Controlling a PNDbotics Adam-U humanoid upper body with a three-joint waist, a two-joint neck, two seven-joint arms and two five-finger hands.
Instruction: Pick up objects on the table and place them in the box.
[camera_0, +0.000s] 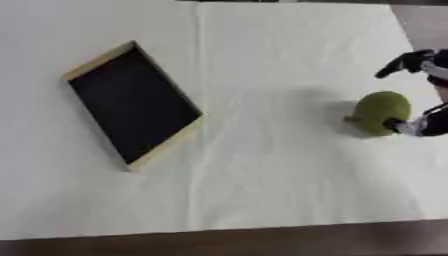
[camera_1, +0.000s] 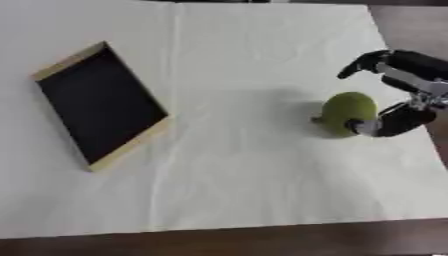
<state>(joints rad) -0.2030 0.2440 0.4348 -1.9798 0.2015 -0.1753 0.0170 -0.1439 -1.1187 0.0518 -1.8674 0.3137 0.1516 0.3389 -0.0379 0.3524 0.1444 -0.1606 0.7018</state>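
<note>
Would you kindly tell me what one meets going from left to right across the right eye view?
Box with its black inside → green fruit → right robot hand, one finger touching the fruit's near right side. Box and fruit lie on the white cloth.

Bare test bench: white-sheeted table (camera_0: 289, 190).

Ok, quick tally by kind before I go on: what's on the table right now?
Green pear-shaped fruit: 1, at the right, right hand at it
Wooden box with black inside: 1, at the left, nothing in it
White table cover: 1
Total: 3
</note>
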